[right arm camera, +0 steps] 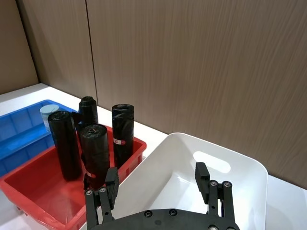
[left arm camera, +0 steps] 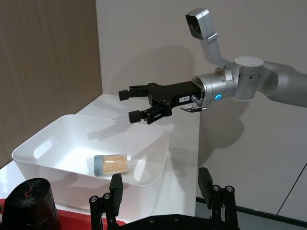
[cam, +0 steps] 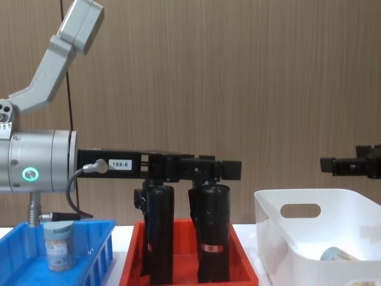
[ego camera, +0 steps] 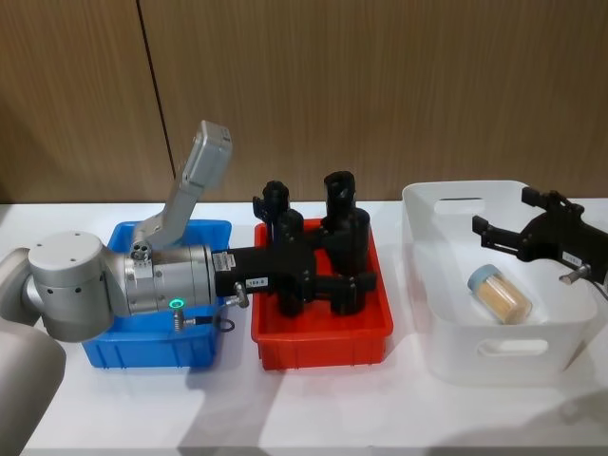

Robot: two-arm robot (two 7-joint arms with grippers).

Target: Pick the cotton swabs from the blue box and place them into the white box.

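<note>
Head view: the left gripper (ego camera: 342, 266) is mid-frame over the red tray (ego camera: 285, 347), poking in among the black cylinders (ego camera: 339, 195). Its arm covers most of the blue box (ego camera: 142, 353) at lower left. The right gripper (ego camera: 532, 233) hangs near the right edge above the white box (ego camera: 446, 351). One tub of cotton swabs (ego camera: 499, 293) lies on its side in there, so that one looks done

Left wrist view: the left gripper's own fingers (left arm camera: 115, 184) along the bottom edge are spread wide with nothing between them. The right gripper, up in mid-frame, is spread and empty too, hovering over the white box with the lying tub at lower centre

Right wrist view: the other tub (right arm camera: 49, 111) shows at the left of the frame. It stands in the blue box with its pale lid up, half hidden behind a black cylinder. The right gripper's fingers at the bottom edge are apart, over the white box

Chest view: this is the one that matters. The other tub stands upright at lower left, long axis vertical, right under the left arm's silver wrist. The left fingertips are further right in the frame, over the red tray. So the tub sits behind and below that gripper, not in front of it. The left arm is clearly the nearer one, with the whole red tray between the tub and the right gripper. It'd probably have to draw back toward the left of the frame, then come down on the lid end
</note>
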